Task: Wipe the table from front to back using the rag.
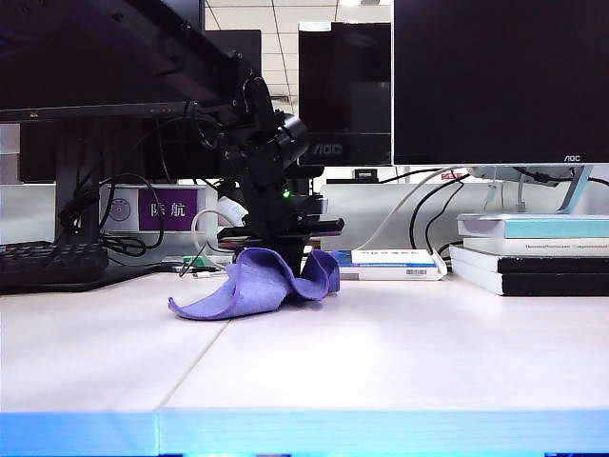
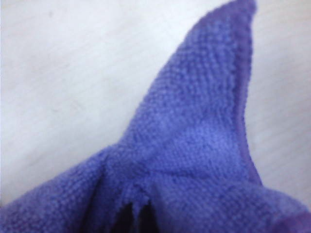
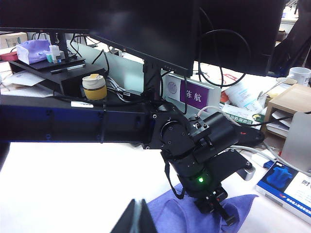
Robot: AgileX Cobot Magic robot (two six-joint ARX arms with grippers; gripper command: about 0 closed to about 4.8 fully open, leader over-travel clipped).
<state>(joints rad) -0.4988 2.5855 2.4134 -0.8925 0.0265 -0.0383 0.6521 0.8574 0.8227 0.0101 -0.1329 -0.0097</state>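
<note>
Fingers of left gripper (image 1: 278,249) clenched on rag (image 1: 255,282), bunched on table (image 1: 381,352); right gripper (image 3: 137,218) closed, raised above table.

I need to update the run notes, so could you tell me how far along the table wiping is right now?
Done: the left gripper is shut on the rag, which sits bunched at the back of the table near the flat box. In hand: that grip. Whether any wiping remains can't be told. The right gripper is shut, off the cloth.

Left hand (image 1: 282,249) clamped, right hand (image 3: 137,218) closed
</note>
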